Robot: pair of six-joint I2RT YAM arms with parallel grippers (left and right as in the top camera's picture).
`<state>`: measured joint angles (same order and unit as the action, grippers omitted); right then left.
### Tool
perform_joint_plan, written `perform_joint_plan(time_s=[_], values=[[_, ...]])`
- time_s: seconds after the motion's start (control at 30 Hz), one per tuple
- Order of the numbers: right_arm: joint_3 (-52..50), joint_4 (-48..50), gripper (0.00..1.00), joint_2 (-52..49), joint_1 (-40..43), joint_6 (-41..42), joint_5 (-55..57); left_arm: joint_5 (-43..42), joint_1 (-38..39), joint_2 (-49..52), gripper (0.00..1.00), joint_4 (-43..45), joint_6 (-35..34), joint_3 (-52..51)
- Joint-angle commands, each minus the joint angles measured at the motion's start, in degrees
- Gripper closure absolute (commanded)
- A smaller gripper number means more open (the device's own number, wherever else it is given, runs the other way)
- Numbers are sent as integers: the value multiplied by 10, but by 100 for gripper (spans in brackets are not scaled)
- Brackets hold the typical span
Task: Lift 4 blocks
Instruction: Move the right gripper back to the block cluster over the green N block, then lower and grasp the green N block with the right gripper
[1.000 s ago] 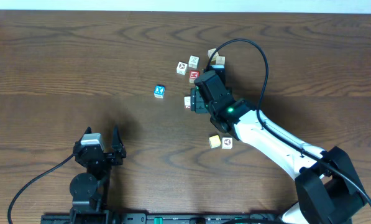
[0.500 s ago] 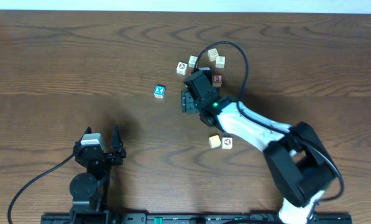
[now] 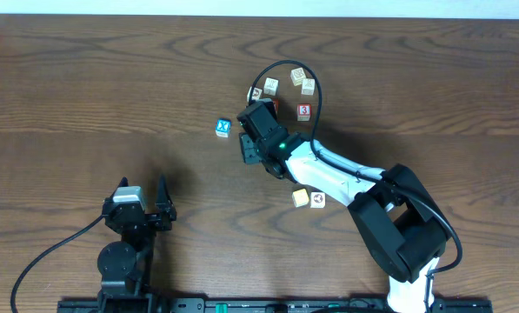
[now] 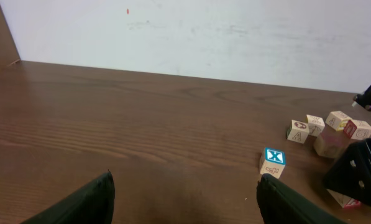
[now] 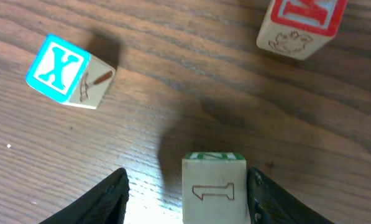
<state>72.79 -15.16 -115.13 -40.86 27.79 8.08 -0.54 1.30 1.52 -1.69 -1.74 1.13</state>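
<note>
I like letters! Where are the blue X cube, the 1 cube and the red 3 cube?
Blue wooden cube with white X (image 5: 58, 67), right wrist view, X face.
Pale wooden cube marked 1 (image 5: 214, 190), right wrist view, 1 face.
White wooden cube with red 3 (image 3: 303, 110), overhead view, top face.

Blue X cube (image 3: 223, 128) on wood table (image 3: 85, 87), X face up, small drawing on one side. Red-lettered cube (image 5: 303, 22) well apart. White wall (image 4: 235, 37) behind.

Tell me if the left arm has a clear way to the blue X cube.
Probably yes: the left gripper stands open, with bare table between it and the blue X cube. The right gripper sits close beside the cube and could crowd it.
</note>
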Motion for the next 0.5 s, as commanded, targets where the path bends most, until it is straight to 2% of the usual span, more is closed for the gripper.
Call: perform_joint_plan(time_s=[0.0,0.1,0.27,0.47], values=[[12,-10,43,-10,-5,-6,38,11,2,0,27,-25,-7,-9],[12,-11,44,-12,-3,-7,45,11,2,0,26,-25,-7,-9],[12,-11,53,-12,-3,-7,52,11,2,0,26,-25,-7,-9],[12,-11,54,-13,-3,-8,65,11,2,0,27,-25,-7,-9]])
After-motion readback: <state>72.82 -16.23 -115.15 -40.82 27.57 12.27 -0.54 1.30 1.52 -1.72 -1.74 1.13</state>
